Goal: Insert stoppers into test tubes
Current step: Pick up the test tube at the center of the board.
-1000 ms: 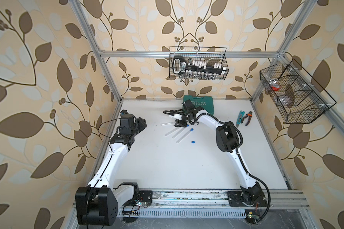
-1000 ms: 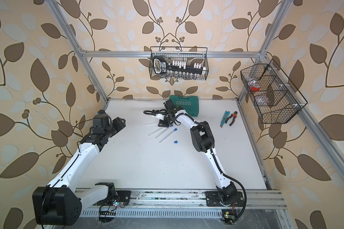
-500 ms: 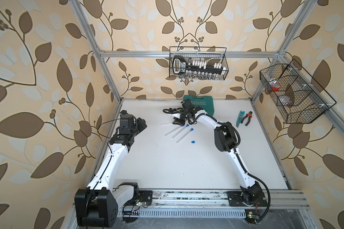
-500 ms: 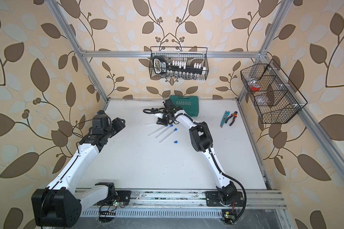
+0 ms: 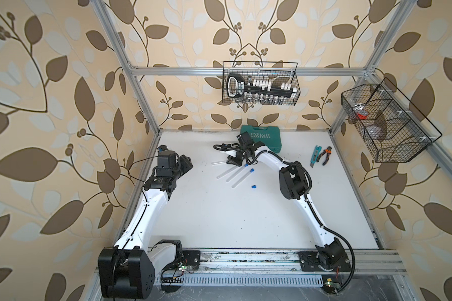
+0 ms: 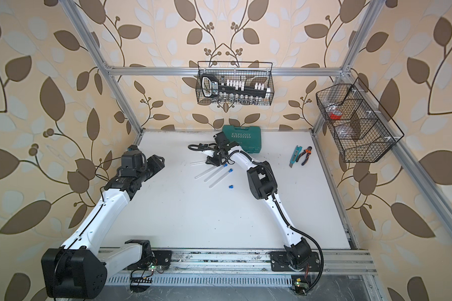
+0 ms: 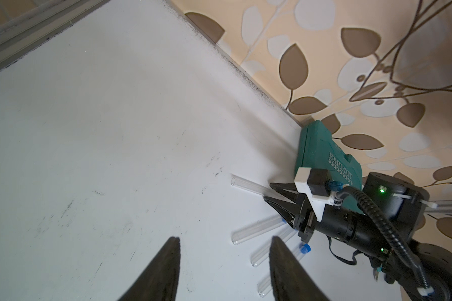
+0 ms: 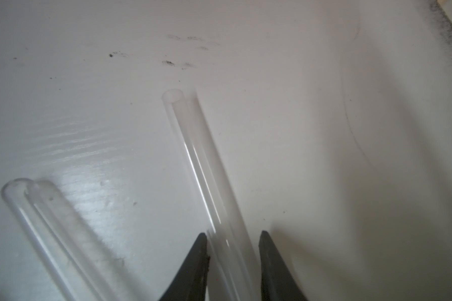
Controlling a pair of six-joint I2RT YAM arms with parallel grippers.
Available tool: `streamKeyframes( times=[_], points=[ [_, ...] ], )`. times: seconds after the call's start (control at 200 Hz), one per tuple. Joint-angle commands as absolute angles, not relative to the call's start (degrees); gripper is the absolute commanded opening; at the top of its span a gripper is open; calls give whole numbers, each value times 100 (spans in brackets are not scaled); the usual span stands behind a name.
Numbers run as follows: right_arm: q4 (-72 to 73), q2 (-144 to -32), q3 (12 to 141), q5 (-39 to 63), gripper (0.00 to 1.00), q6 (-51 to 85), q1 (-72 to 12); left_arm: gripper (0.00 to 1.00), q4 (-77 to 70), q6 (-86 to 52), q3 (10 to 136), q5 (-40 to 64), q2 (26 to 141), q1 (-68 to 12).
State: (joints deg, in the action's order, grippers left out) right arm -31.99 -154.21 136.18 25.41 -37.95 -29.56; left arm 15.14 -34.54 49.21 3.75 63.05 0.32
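Several clear test tubes lie on the white table in both top views. The far one (image 5: 218, 162) (image 8: 193, 146) runs between the fingers of my right gripper (image 5: 236, 159) (image 8: 232, 234). Those jaws stand narrowly open around it, one finger touching it and a thin gap at the other. The nearest tube (image 5: 240, 179) carries a blue stopper (image 5: 251, 171) (image 7: 305, 249) in its end. Another stopper (image 5: 253, 186) (image 6: 230, 186) lies loose beside it. My left gripper (image 7: 225, 241) (image 5: 187, 166) hangs open and empty at the table's left side, apart from the tubes.
A green tool case (image 5: 261, 140) lies at the back wall just behind the right gripper. A cutter and pliers (image 5: 321, 155) lie at the back right. Wire baskets hang on the back wall (image 5: 260, 83) and the right wall (image 5: 384, 122).
My right gripper's jaws have narrowed around the far test tube and the gripper has shifted slightly. The left arm has not moved.
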Motion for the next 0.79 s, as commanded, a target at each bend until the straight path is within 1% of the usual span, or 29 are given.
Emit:
streamKeyframes(
  times=[0.0, 0.065, 0.125, 0.17, 0.41, 0.58, 0.79],
  points=[
    [-3462, -15635, 13769, 2515, 31, -3958, -3012, 56, 1525, -3412, 4938, 196, 6144, -4],
    [-3498, -15628, 13756, 2540, 29, -4013, -3013, 56, 1554, -3392, 4947, 191, 6133, -5],
    [-3554, -15621, 13756, 2549, 23, -4051, -3007, 56, 1560, -3367, 4942, 197, 6113, -5],
    [-3577, -15602, 13707, 2549, 20, -4102, -3009, 56, 1560, -3366, 4939, 192, 6108, -7],
    [-3637, -15554, 13597, 2500, 18, -4362, -3020, 56, 1581, -3339, 4939, 175, 6108, -5],
    [-3678, -15526, 13644, 2521, 13, -4459, -3024, 56, 1609, -3286, 4957, 127, 6108, -2],
    [-3700, -15358, 13597, 2524, 10, -4552, -3064, 56, 1659, -3250, 4966, 101, 6093, -7]
  ],
)
